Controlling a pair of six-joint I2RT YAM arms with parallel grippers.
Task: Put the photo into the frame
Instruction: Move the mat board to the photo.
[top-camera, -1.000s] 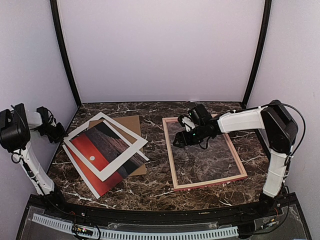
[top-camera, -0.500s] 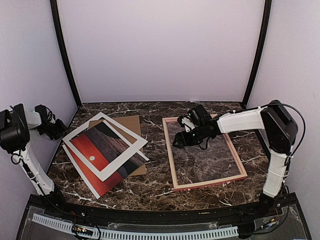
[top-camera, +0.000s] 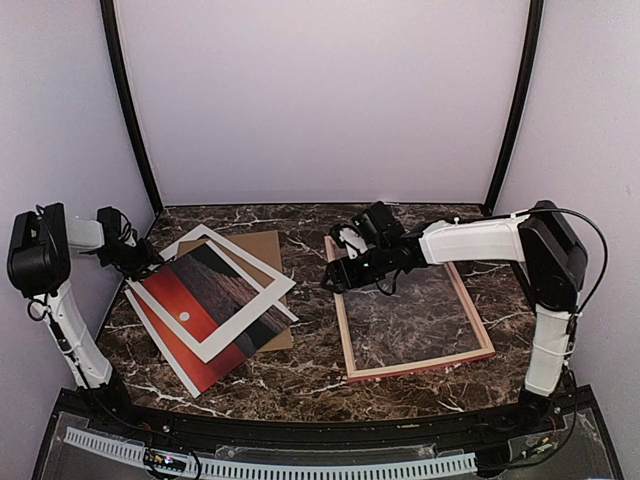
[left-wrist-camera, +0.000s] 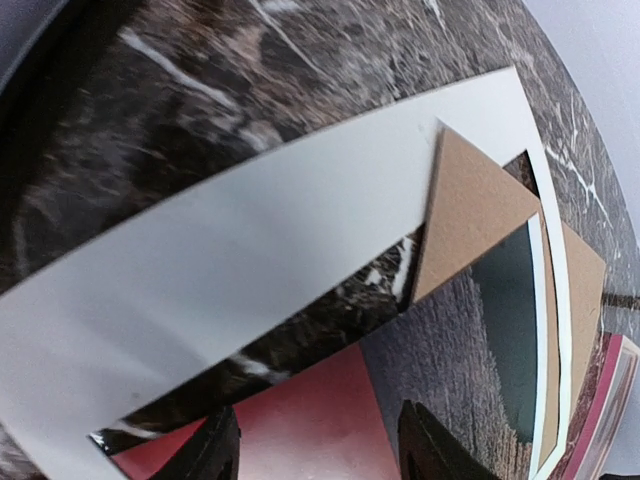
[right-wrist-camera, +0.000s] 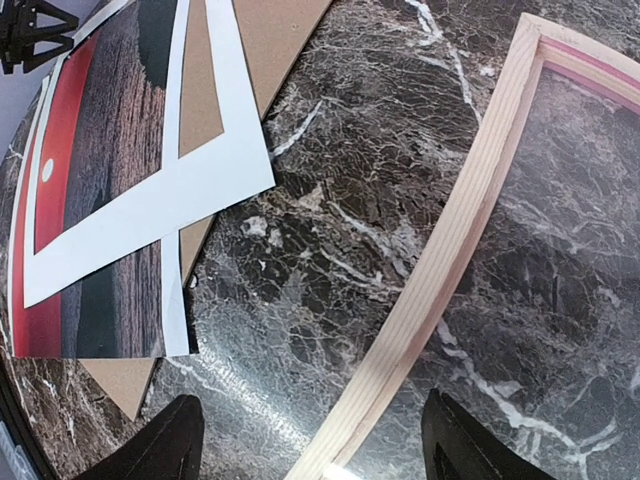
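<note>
The photo (top-camera: 165, 290) lies diagonally; the frame (top-camera: 339, 310) runs lengthwise near-to-far.

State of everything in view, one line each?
Red sunset photo print: flat, outside frame, under mat.
Pink thin-railed wooden frame: flat, empty.
White windowed card mat: lying atop photo.
Brown cardboard backing board: flat, partly covered.
Left gripper: open, empty.
Right gripper: open, empty.

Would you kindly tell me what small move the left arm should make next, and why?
Probably lower the left end effector slightly and close on the left edge of the white mat: its jaws stand apart right at that edge, the mat lies askew over the photo, and the right end effector hovers open over the empty frame.
</note>
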